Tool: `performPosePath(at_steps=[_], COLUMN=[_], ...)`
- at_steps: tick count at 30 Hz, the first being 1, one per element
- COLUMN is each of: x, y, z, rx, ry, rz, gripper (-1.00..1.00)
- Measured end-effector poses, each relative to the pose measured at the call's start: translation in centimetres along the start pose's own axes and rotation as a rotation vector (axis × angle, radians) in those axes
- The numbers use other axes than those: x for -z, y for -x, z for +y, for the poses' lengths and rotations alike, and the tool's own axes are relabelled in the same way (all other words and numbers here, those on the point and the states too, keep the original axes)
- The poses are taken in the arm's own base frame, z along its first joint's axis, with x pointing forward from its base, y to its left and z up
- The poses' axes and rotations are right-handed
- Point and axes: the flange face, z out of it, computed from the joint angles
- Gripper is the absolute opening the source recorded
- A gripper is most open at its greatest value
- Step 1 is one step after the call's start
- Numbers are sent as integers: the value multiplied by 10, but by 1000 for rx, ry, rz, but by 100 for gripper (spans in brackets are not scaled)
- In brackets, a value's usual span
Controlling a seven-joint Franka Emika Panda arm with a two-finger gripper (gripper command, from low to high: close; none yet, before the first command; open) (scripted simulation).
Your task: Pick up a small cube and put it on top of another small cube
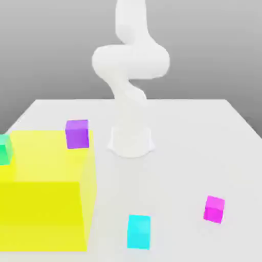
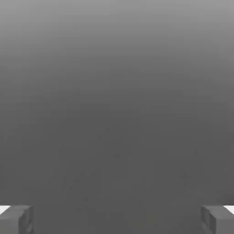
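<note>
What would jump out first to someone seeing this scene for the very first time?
The big translucent yellow block dominates the exterior view's lower left, with a small green cube at that view's left edge and a purple cube near the block's far corner. The white arm rises from the middle of the pale table. In front, a cyan cube and a magenta cube sit apart on the tabletop.

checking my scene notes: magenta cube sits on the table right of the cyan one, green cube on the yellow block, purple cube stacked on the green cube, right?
One detail is off. The purple cube is not stacked on the green cube; it stands apart from it, by the yellow block's far corner. The exterior view shows this. The rest holds: the magenta cube sits on the table to the right of the cyan one.
</note>
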Motion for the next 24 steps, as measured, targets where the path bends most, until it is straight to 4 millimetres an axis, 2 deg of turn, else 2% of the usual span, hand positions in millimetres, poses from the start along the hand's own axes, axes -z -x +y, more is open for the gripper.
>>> performPosePath(at_steps=[3,6,12,16,20,22,24], x=[-69,-130,-233,-285,-320,-335,-350], y=[30,69,167,242,327,361,381], z=[-12,-19,-14,4,31,53,69], rx=[129,257,518,695,892,973,1008], ry=[32,59,102,124,134,145,150], rz=[-100,-195,-384,-510,-641,-703,-731], gripper=[0,0,0,0,0,0,0])
